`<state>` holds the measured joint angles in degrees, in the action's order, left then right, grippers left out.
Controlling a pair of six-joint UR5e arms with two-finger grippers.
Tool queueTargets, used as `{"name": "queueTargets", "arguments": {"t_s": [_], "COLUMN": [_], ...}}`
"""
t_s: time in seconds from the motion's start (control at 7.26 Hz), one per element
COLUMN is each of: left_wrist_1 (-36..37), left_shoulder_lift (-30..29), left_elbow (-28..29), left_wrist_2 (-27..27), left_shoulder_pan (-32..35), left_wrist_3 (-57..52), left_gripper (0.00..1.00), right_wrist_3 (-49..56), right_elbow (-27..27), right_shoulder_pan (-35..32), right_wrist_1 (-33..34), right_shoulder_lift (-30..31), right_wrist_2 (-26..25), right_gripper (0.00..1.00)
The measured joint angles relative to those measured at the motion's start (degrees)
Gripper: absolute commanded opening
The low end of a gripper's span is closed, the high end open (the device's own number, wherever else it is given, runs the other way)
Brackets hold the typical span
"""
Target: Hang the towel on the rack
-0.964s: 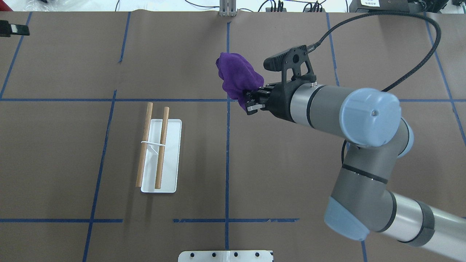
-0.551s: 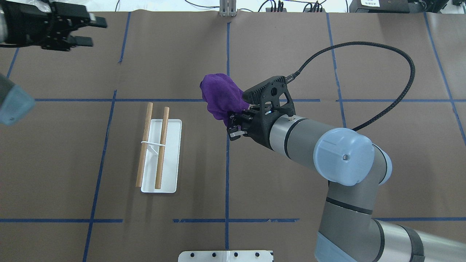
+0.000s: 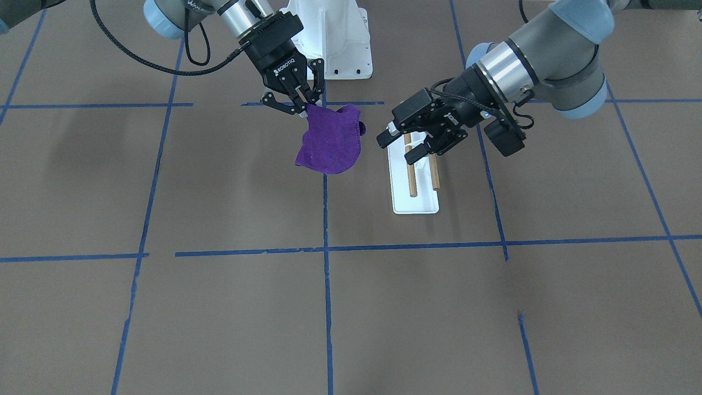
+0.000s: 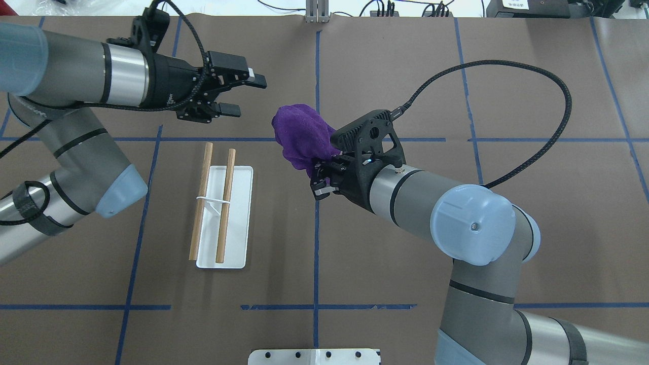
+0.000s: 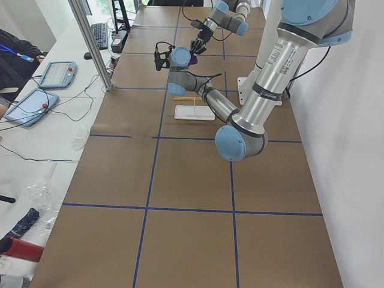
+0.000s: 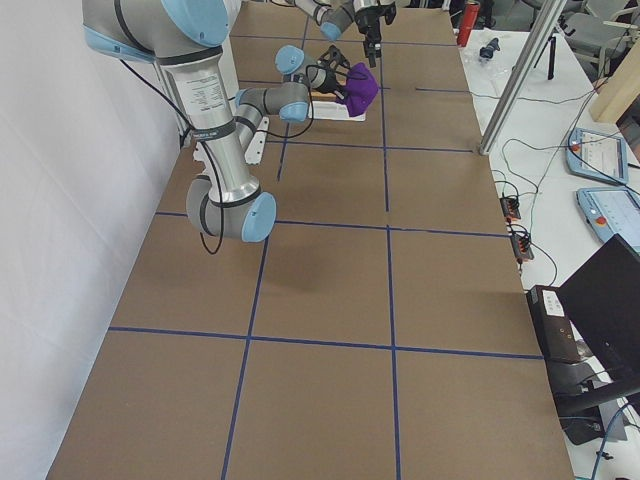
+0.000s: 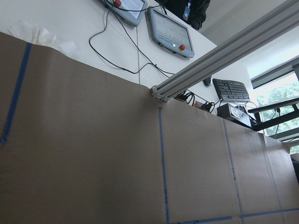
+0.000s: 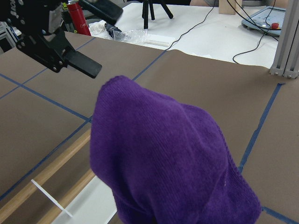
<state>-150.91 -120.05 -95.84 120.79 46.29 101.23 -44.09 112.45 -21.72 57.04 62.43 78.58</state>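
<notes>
My right gripper [image 4: 318, 178] is shut on a purple towel [image 4: 300, 133] and holds it in the air, bunched, right of the rack. In the front view this gripper [image 3: 305, 107] has the towel [image 3: 329, 144] hanging below it. The rack [image 4: 224, 213] is a white base with two wooden rods, lying flat on the table. My left gripper [image 4: 247, 95] is open and empty, above the rack's far end, pointing at the towel with a gap between them. It also shows open in the front view [image 3: 397, 149]. The right wrist view has the towel [image 8: 163, 163] in the middle.
The table is brown paper with blue tape lines [image 4: 317, 228]. A white mount plate [image 4: 314, 356] sits at the near edge. Cables and devices [image 4: 385, 9] lie beyond the far edge. The left wrist view shows table, a metal post [image 7: 224, 51] and the devices beyond.
My left arm has swung in from the far left, its open gripper now close to the towel. My right gripper has carried the towel left and nearer, then nearly stopped.
</notes>
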Motion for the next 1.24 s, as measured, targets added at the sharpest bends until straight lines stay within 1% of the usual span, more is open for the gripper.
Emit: {"name": "queueTargets", "arguments": {"t_s": [0.28, 0.55, 0.83, 0.96, 1.1, 1.24], "left_wrist_1": [1.38, 1.56, 1.6, 1.66, 1.74, 2.46], "left_shoulder_lift": [-2.45, -3.55, -4.04, -4.1, -4.12, -4.2], "left_elbow": [-0.04, 0.19, 0.28, 0.3, 0.36, 0.26], "left_wrist_2": [-0.16, -0.2, -0.2, -0.2, -0.2, -0.2], "left_shoulder_pan": [-2.06, -3.09, -3.63, -3.73, -3.78, -3.81], "left_wrist_3": [2.18, 2.75, 2.82, 2.83, 2.83, 2.83], "left_gripper": [0.9, 0.76, 0.56, 0.38, 0.13, 0.0], "right_wrist_3": [0.35, 0.4, 0.4, 0.4, 0.4, 0.4], "right_elbow": [-0.03, 0.0, 0.04, 0.07, 0.11, 0.12], "right_shoulder_pan": [0.01, 0.01, 0.01, 0.01, 0.01, 0.01], "right_wrist_1": [0.0, 0.0, 0.0, 0.0, 0.0, 0.0], "right_shoulder_lift": [-0.02, -0.03, -0.03, -0.02, -0.02, -0.02], "right_wrist_2": [-0.01, -0.01, -0.01, -0.01, -0.01, -0.01], "right_gripper": [0.0, 0.0, 0.0, 0.0, 0.0, 0.0]}}
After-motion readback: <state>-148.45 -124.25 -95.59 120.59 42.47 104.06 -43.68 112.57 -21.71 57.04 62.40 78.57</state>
